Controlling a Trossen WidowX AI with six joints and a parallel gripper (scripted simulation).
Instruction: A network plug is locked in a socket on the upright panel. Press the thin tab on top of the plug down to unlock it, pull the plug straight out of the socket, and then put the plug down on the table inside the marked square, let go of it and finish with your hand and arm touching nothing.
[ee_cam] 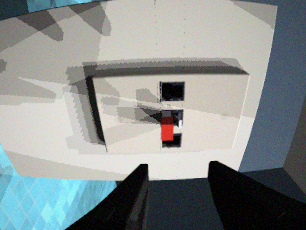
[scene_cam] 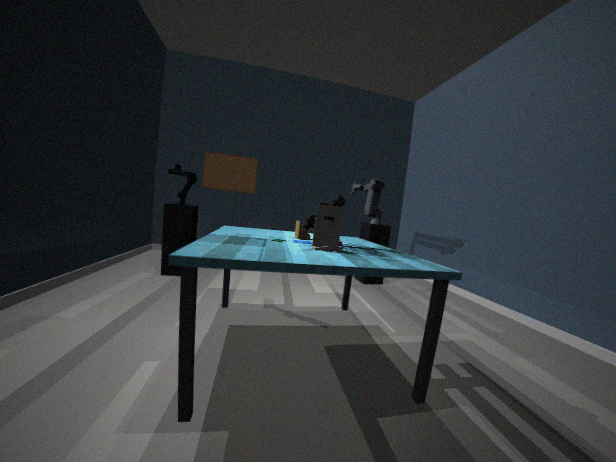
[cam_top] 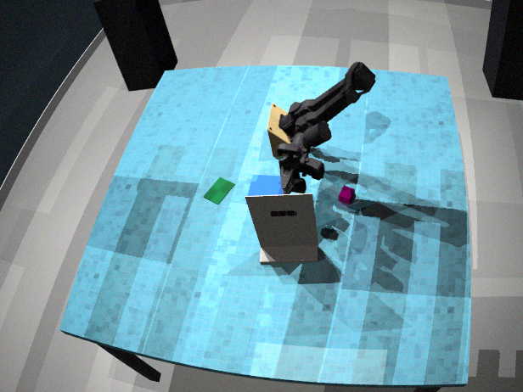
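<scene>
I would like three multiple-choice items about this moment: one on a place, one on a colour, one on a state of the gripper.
1. Where does the blue square lie?
A. On the panel's arm side, at its foot
B. On the table's far left corner
C. Under the magenta cube

2. What colour is the small cube on the table?
A. Yellow
B. Magenta
C. White

3. How do the jaws of the gripper stand?
A. Clamped on the cube
B. Partly closed, nothing between them
C. Clamped on the green patch

Answers:
1 A: the top view shows it just behind the upright panel.
2 B: the top view shows it magenta.
3 B: the wrist view shows an empty gap, short of the red plug.
</scene>
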